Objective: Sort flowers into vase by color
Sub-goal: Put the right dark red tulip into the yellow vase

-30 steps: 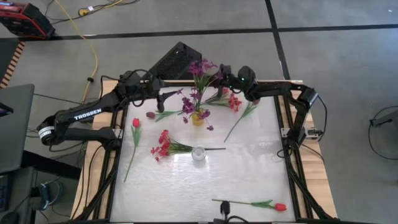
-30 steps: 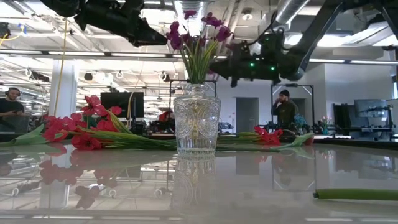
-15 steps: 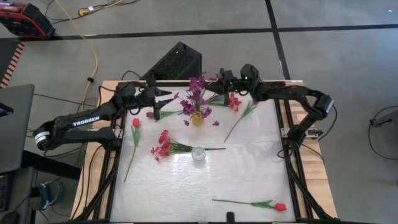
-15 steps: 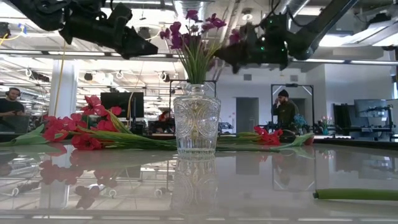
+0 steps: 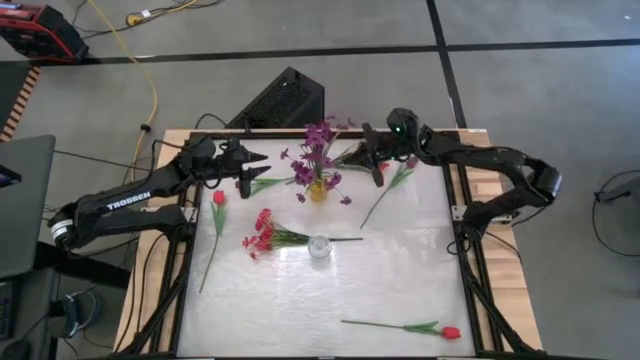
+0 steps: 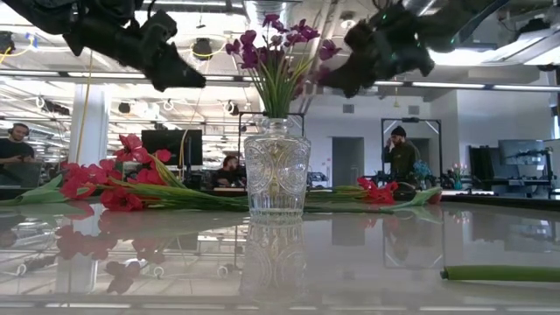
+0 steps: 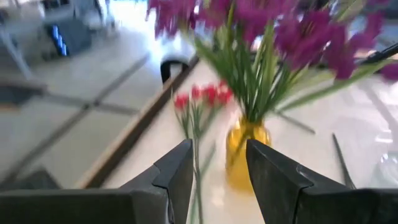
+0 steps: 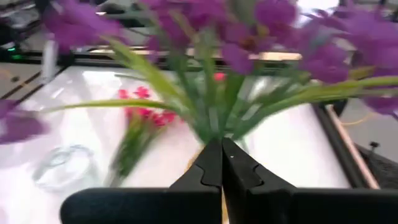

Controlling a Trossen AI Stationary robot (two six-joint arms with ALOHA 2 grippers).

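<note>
Purple flowers [image 5: 318,150] upright in yellow vase [image 5: 318,190] at table's far middle, red spray [image 5: 262,236] lying crosswise, blossoms toward left arm, left gripper [image 5: 256,159] open, empty, right gripper [image 5: 368,157] closed, empty, both flanking bouquet.

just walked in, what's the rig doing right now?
Sorting fake flowers into vases by color. The purple sprays already stand in the yellow vase at the table's far side. Both arms hover beside it: left gripper open and empty, right gripper shut, holding nothing visible. The clear vase is empty; the red sprays and tulips lie on the table.
</note>
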